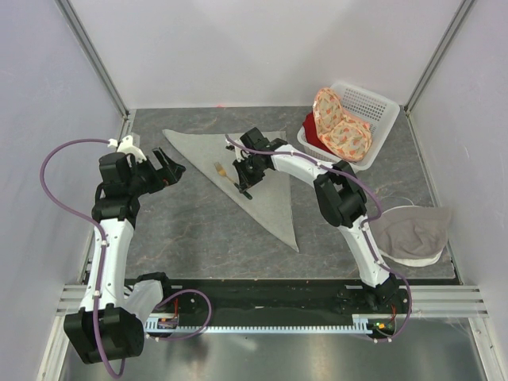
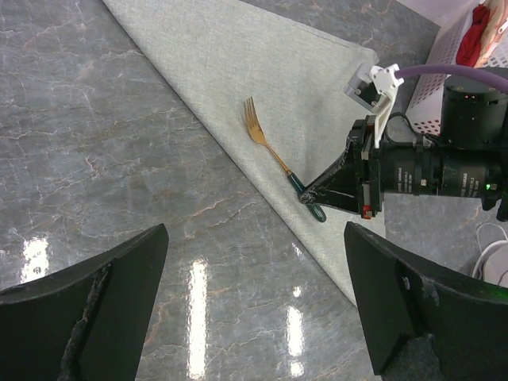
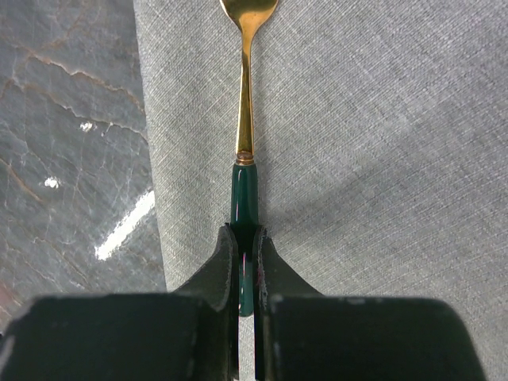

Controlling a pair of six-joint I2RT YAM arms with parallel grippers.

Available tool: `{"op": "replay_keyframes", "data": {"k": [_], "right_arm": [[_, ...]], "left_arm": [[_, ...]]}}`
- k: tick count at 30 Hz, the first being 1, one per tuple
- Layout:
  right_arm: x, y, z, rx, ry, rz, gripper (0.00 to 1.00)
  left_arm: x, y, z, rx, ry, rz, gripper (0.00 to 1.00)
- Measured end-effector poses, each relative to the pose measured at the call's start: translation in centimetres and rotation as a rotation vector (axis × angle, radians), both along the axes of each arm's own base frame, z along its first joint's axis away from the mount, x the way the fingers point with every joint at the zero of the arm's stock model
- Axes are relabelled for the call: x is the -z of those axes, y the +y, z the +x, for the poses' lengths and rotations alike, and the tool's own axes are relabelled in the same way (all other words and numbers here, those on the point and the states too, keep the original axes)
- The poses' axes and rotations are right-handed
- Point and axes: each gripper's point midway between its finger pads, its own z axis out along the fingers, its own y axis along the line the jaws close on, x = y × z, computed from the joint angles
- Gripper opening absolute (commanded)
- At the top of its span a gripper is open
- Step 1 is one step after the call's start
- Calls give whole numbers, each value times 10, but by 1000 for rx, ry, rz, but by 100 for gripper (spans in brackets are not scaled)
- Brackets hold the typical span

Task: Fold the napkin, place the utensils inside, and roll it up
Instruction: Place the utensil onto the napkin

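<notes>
The sage-grey napkin [image 1: 274, 208] lies on the table folded into a triangle, its long folded edge on the left. Near that edge, over the cloth, is the fork [image 1: 223, 172], gold head pointing away from my right arm. My right gripper [image 1: 240, 188] is shut on its dark green handle [image 3: 244, 198], the fingers [image 3: 218, 266] pressed to both sides. The left wrist view shows the same fork [image 2: 266, 139] low over the napkin [image 2: 262, 71]. My left gripper [image 1: 171, 169] hangs open and empty over bare table, left of the napkin [image 3: 381, 119].
A white basket [image 1: 377, 105] at the back right holds an orange floral cloth [image 1: 341, 127] and something red [image 1: 311, 127]. A paler beige-grey cloth [image 1: 413, 230] lies at the table's right edge. Walls close in the back and sides.
</notes>
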Motion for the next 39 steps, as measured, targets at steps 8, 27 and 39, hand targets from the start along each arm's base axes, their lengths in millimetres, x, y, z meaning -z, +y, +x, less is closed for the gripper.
{"op": "replay_keyframes", "data": {"k": [8,27,39], "right_arm": [[3,0,2,3,8,-13,18],[-98,-57,-79,76,-72,113,54],[-30,-153,-215,305,172,79,28]], "left_arm": [[1,-1,0,4,3,-3,99],[2,-1,0,5,6,-4,99],[2,-1,0,7,7,-5,99]]}}
